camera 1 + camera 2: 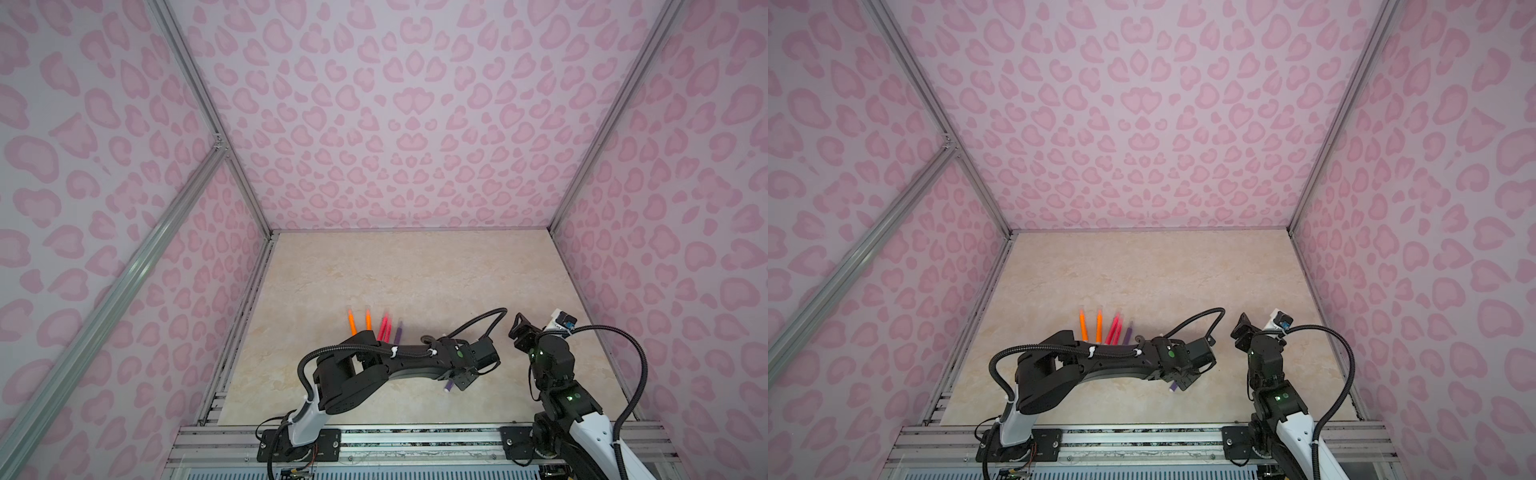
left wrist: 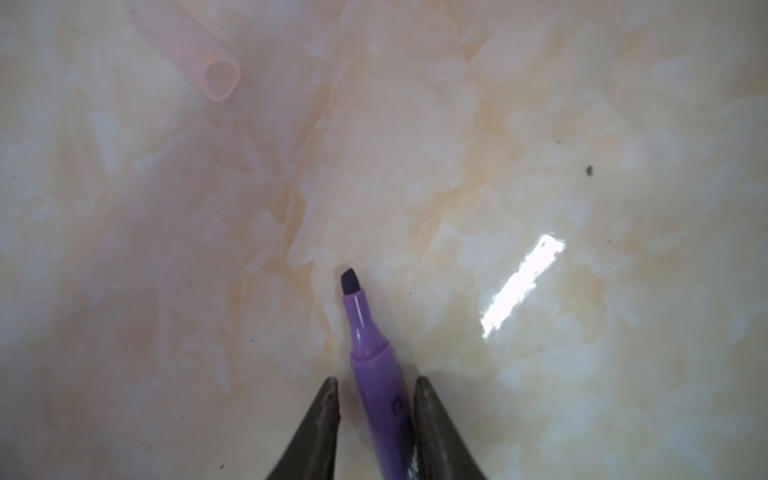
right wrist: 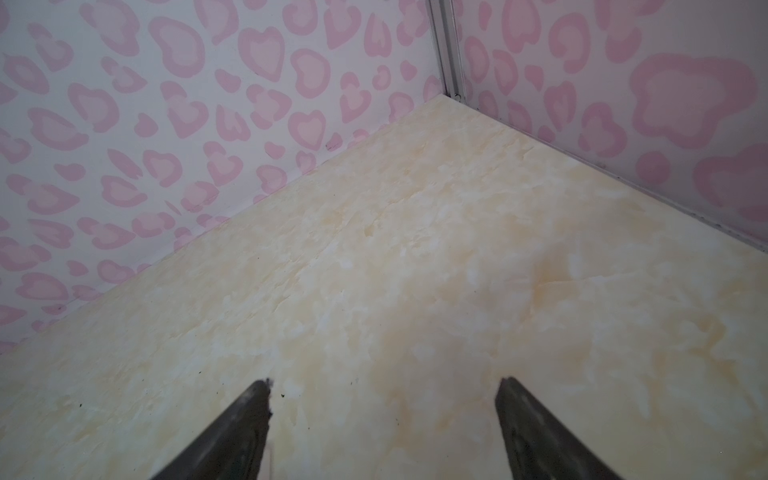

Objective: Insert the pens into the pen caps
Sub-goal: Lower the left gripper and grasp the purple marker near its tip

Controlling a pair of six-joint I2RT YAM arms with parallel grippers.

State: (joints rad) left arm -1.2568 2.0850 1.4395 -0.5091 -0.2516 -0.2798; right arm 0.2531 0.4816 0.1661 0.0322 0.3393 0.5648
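Observation:
In the left wrist view a purple pen (image 2: 376, 399) with its dark chisel tip bare lies between the fingers of my left gripper (image 2: 376, 380). It touches one finger and a gap shows on its other side, so the gripper is open. A clear pen cap (image 2: 216, 62) lies on the table ahead, its mouth towards the pen. In both top views this gripper (image 1: 457, 382) hangs low over the table with the pen's end (image 1: 449, 386) sticking out. Two orange pens (image 1: 352, 323), pink ones (image 1: 383, 326) and a purple one (image 1: 400, 328) lie in a row behind the left arm. My right gripper (image 3: 386, 384) is open and empty.
The beige marble table (image 1: 415, 270) is boxed in by pink heart-patterned walls (image 1: 395, 124) at the back and both sides. An aluminium rail (image 1: 415, 436) runs along the front edge. My right gripper (image 1: 517, 328) is raised near the right wall.

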